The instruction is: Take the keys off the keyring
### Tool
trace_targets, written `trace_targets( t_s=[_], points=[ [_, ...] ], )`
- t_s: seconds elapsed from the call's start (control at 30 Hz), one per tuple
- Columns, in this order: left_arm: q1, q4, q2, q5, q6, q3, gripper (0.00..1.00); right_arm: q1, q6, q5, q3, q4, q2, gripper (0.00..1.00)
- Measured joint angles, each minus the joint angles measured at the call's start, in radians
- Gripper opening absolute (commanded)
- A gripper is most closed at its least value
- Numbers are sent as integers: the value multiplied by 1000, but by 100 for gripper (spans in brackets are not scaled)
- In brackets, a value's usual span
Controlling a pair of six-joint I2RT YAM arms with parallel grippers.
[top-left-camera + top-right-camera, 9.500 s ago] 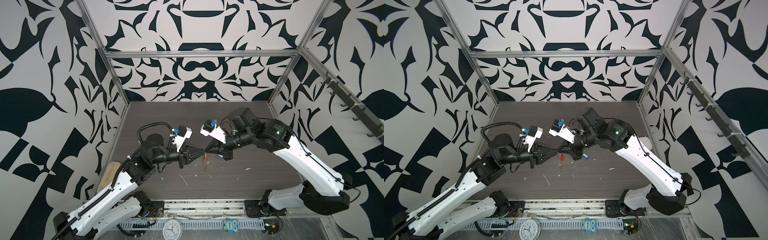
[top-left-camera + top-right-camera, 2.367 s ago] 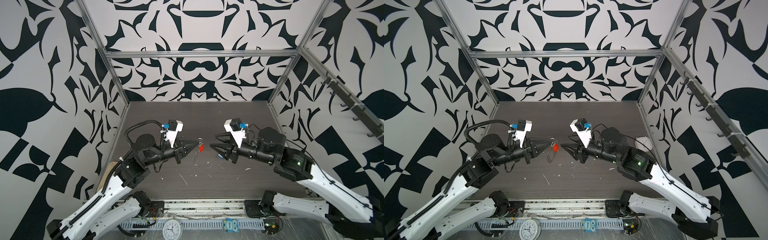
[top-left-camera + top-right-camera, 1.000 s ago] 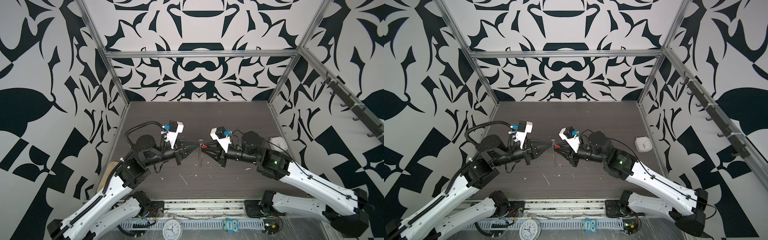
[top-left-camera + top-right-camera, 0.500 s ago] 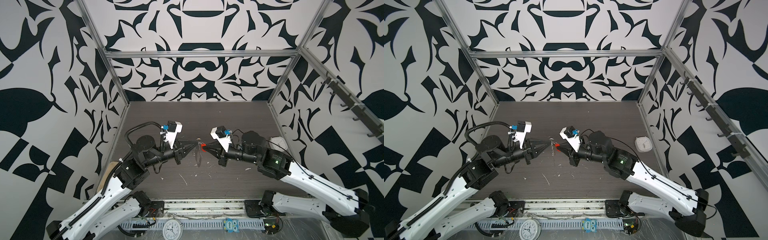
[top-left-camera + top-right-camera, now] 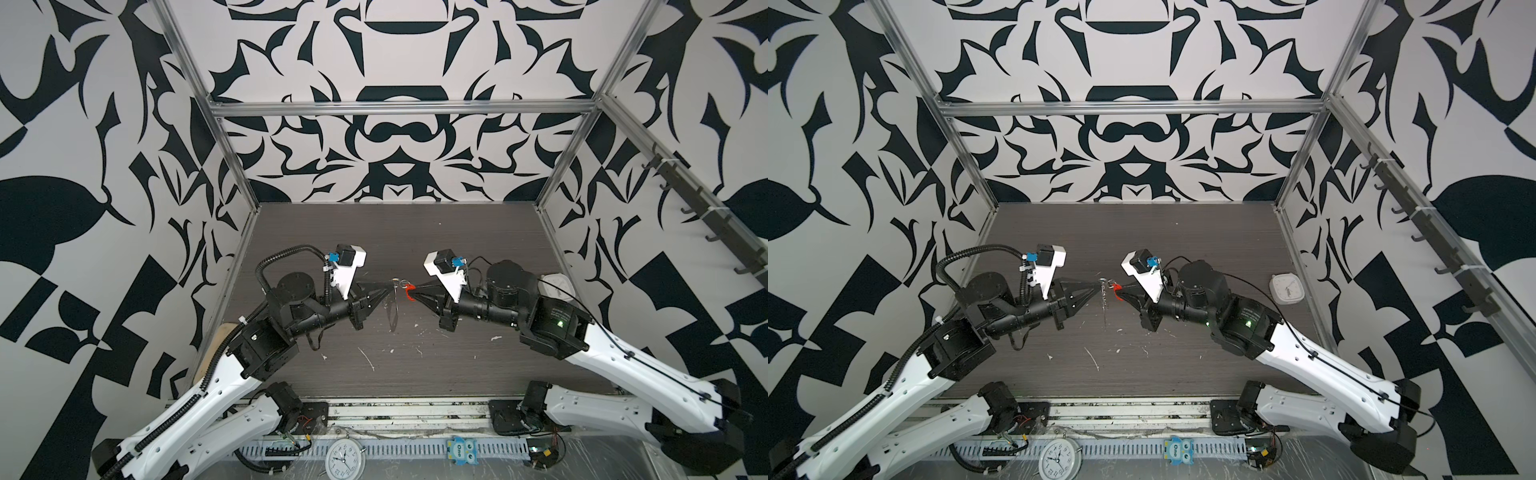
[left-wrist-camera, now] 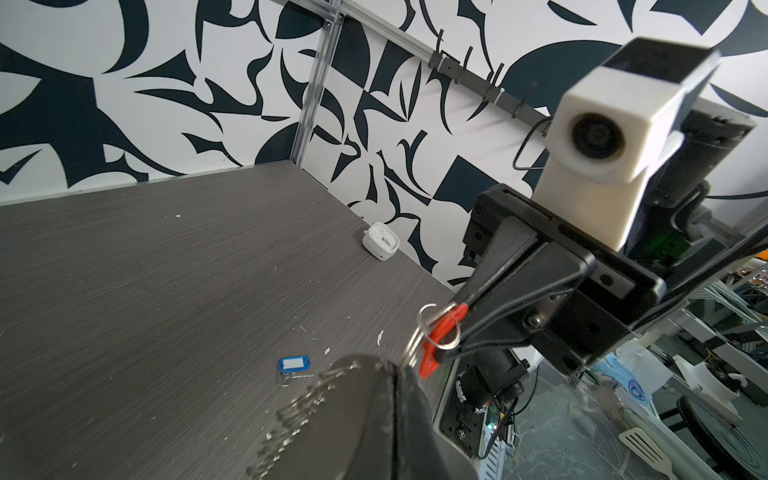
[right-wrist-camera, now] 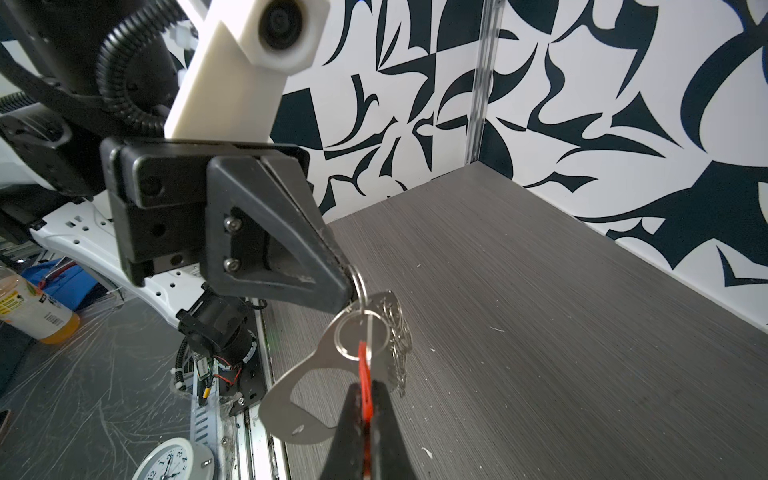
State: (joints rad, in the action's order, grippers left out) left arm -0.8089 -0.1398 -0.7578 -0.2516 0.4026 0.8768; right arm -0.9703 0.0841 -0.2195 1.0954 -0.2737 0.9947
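1. Your left hand (image 5: 390, 287) was clamped shut on a ring of the keyring (image 7: 400, 328), holding it in the air over the middle of the tabletop (image 5: 415, 232).
2. Your right hand (image 5: 417, 291) met it tip to tip, pinched narrow on the red key (image 6: 440, 332). The right wrist view showed the tag edge-on between the fingers.
3. A silvery ring ran through the red key's end, so the key sat between both hands, clear of the tabletop.
4. The chain links and a flat metal plate (image 7: 307, 395) dangled beneath the left hand's tip.
5. The blue key (image 6: 293, 363) lay flat on the tabletop with a small ring of its own, apart from the keyring.
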Motion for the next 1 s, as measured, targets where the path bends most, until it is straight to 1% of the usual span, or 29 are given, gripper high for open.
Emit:
trace_targets(
  t_s=[0.37,0.83,1.0],
  points=[
    [-29,-21,3,127,0,0,0,-3,21,37,19,-10,33,0],
    [-93,-33,6,324,0,0,0,-41,49,131,35,-6,70,0],
    [-107,-36,5,364,-2,0,0,-52,50,159,47,-6,82,0]
  ],
)
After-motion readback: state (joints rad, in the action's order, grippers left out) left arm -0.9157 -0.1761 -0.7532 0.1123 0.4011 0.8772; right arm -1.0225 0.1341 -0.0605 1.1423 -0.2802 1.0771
